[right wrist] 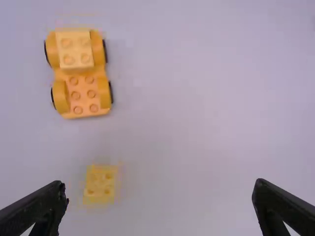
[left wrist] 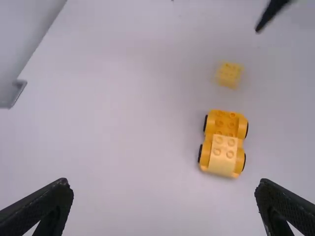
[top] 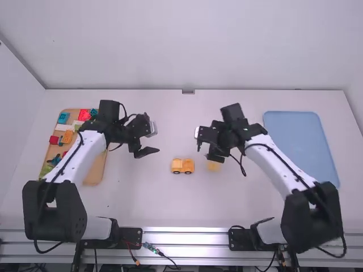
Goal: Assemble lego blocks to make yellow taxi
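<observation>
Jaws on the left gripper [top: 155, 141] are spread wide with nothing between them, and same deal on the right gripper [top: 205, 153]: jaws well apart, empty. So yeah, both of them hang over the desk [top: 170, 204] with no block in their grip.

The taxi build [top: 182, 165] sits upright around the middle of the desk, a bit closer to the near edge than the far one. It's an orange-yellow car base with black wheels, and a paler yellow block [left wrist: 223, 153] is stacked on the end facing the desk's left edge. Studs on the other end are bare.

Loose yellow block [right wrist: 100, 185], studs up, is lying just beside the car on the side toward the desk's right edge, not touching it. The right gripper is close to that one.

Over by the left edge there's a wooden tray [top: 94, 177] with a bunch of colored blocks, partly hidden by the left arm. Blue tray [top: 300, 136] lies flat along the right edge, stretching from near the far right corner.
</observation>
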Robot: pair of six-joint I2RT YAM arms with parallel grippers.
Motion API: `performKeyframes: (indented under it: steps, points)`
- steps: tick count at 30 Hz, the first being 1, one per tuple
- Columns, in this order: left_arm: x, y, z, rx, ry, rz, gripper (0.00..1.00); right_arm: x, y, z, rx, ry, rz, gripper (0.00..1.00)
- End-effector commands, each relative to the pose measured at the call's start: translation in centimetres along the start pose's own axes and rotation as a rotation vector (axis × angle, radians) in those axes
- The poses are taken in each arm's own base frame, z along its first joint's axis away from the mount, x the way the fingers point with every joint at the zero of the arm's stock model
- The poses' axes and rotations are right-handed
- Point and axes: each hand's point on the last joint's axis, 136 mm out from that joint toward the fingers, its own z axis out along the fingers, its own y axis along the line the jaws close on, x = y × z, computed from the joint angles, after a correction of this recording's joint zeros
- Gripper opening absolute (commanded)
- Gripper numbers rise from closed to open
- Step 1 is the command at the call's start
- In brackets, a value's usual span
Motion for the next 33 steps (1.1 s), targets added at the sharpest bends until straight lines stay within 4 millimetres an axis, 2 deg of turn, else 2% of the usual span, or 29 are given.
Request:
performKeyframes:
  steps: [1,6,10,13,17,20,26,33]
  points:
    - [-0.9,-2.2,0.7,0.047,-0.124,0.088,0.99,0.8,3.1,1.1,-0.089,-0.158,0.044,0.99]
    - [0.1,-4.1,2.2,0.049,-0.233,0.11,0.99,3.8,5.4,2.9,-0.059,-0.251,0.092,0.99]
    - [0.7,-5.8,3.5,0.059,-0.278,0.092,0.99,5.6,6.1,4.0,0.033,-0.274,0.067,0.99]
    - [1.3,-6.5,4.7,0.051,-0.26,0.106,0.99,5.8,7.1,4.2,0.061,-0.301,0.071,0.99]
    - [1.0,-7.4,5.8,0.086,-0.309,0.122,0.99,5.1,9.1,4.2,0.043,-0.397,0.027,0.99]
    - [0.7,-7.6,6.2,0.123,-0.367,0.121,0.99,5.8,9.3,4.3,0.047,-0.404,0.032,0.99]
    - [1.7,-6.7,8.0,0.194,-0.393,0.024,0.99,6.7,8.1,4.3,0.04,-0.446,0.094,0.99]
    - [2.4,-7.7,10.4,0.289,-0.429,0.001,0.99,6.8,7.0,5.2,-0.04,-0.516,0.171,0.99]
